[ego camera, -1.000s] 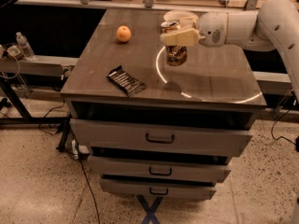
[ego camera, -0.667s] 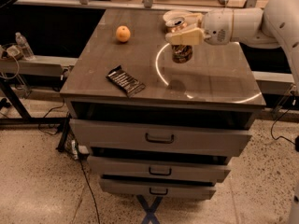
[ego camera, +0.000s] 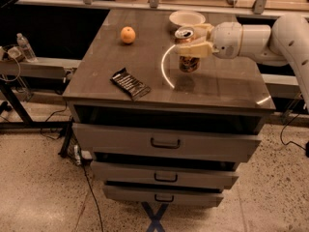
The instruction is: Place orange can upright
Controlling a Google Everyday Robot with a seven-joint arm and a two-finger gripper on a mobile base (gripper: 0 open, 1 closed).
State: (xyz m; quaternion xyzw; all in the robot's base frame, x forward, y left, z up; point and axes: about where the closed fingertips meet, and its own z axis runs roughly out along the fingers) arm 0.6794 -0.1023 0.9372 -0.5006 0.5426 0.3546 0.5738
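The orange can [ego camera: 188, 64] has a mottled gold-orange and brown print and a silver top with a pull tab. It stands nearly upright just right of the middle of the dark cabinet top [ego camera: 145, 57]; I cannot tell whether its base touches the surface. My gripper [ego camera: 192, 41] reaches in from the right on a white arm, and its cream fingers [ego camera: 193, 50] are shut on the can's upper part.
A small round orange fruit [ego camera: 128, 35] lies at the back left. A dark snack packet [ego camera: 130, 83] lies near the front left. A white bowl [ego camera: 187, 18] sits just behind the can. Drawers [ego camera: 164, 141] are below. A water bottle [ego camera: 25, 47] stands far left.
The gripper has carried the can a little lower and tipped it more upright; its silver top now shows.
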